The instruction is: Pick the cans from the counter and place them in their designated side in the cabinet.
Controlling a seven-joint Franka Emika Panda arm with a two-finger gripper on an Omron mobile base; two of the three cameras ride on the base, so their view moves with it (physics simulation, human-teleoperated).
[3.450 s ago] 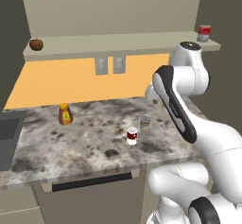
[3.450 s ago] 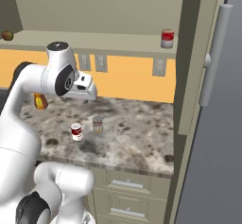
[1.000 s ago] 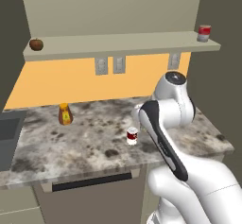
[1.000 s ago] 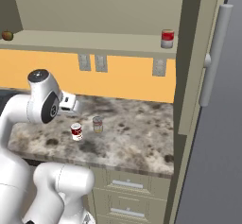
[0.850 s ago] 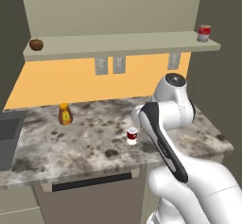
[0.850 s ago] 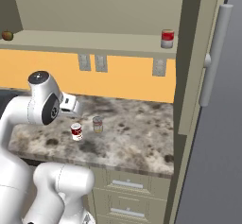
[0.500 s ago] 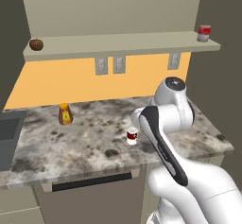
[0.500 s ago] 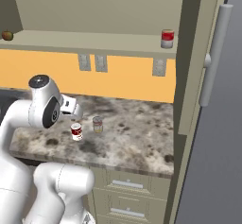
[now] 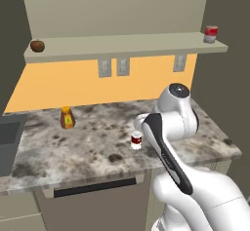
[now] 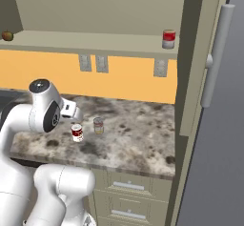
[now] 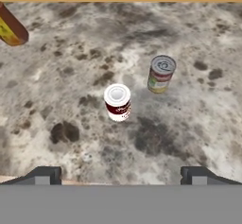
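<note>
Tool spread wide above the tabletop, both cans standing free on the stone.

The tool [image 11: 121, 173] is released: its two dark fingertips [image 11: 43, 173] stand far apart at the bottom of the hand view, with nothing between them. The dark red and white can [image 11: 117, 102] stands upright on the speckled tabletop [image 11: 71, 67], near the middle of the hand view. The silver-grey can [image 11: 160, 73] with the green-and-orange label stands upright just beside it, a little farther toward the orange wall, not touching it. The orange bottle [image 9: 67, 118] stands well apart, toward the left end of the tabletop. On the beige shelf board [image 9: 122, 46] of the cabinet [image 9: 117, 6], a brighter red-and-grey can [image 9: 211, 34] stands at the right-hand end, and a small brown round thing [image 9: 37, 45] lies at the left end.
</note>
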